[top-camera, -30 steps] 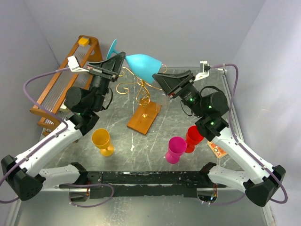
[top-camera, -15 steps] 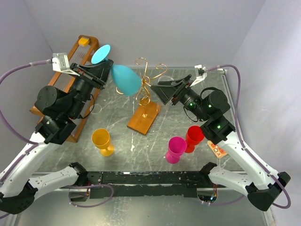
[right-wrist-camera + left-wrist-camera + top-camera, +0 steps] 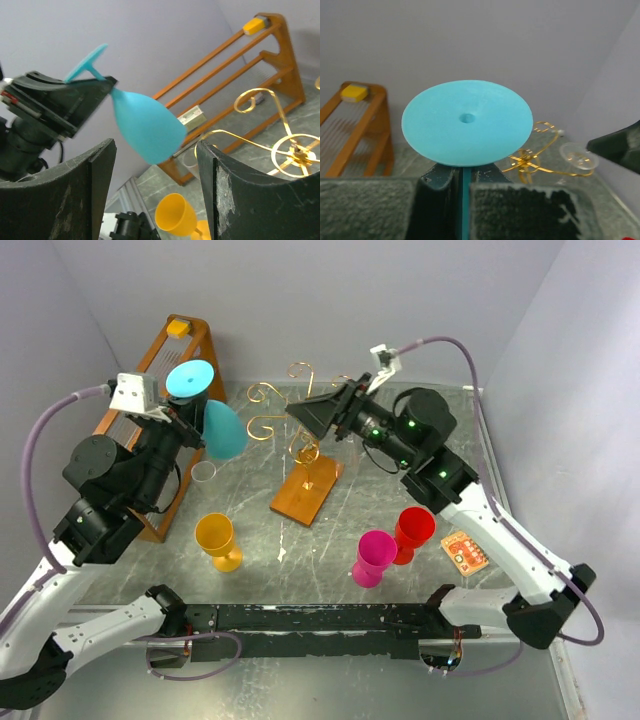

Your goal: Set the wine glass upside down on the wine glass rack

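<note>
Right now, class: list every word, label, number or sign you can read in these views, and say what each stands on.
No text is readable in any view.
Orange packet beside the red cup: pale print, too small to read.
White tag on the orange-brown wooden frame: blurred, unreadable.

Table (image 3: 260,540) holds wine glass rack (image 3: 305,492), wooden frame (image 3: 195,340), yellow goblet (image 3: 217,540), pink cup (image 3: 373,557), red cup (image 3: 412,532).
</note>
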Action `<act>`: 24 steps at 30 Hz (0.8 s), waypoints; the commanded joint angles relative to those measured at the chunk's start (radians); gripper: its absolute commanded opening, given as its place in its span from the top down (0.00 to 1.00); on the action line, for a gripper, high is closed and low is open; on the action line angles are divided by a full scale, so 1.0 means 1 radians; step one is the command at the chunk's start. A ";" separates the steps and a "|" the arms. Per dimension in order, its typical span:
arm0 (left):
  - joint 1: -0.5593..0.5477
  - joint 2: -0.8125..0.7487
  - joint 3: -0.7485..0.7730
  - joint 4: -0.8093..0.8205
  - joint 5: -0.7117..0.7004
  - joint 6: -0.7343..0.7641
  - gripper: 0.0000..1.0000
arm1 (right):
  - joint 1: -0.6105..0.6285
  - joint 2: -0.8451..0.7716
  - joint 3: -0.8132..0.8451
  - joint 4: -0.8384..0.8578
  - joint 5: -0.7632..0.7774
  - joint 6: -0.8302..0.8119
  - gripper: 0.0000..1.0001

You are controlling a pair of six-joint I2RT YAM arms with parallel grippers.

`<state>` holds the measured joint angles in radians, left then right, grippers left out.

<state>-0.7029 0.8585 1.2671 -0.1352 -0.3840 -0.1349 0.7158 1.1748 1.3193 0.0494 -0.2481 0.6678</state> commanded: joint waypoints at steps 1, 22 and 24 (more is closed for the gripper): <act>0.004 -0.018 -0.057 -0.017 -0.129 0.099 0.93 | 0.091 0.078 0.124 -0.127 0.099 -0.023 0.35; 0.005 0.014 -0.254 0.357 -0.146 0.241 0.93 | 0.215 0.433 0.489 -0.168 0.277 0.356 0.49; 0.006 0.017 -0.268 0.383 -0.132 0.242 0.93 | 0.214 0.448 0.513 -0.192 0.303 0.376 0.51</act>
<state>-0.7029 0.8742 1.0130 0.1249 -0.5274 0.0803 0.9237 1.5982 1.7779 -0.0975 -0.0154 0.9619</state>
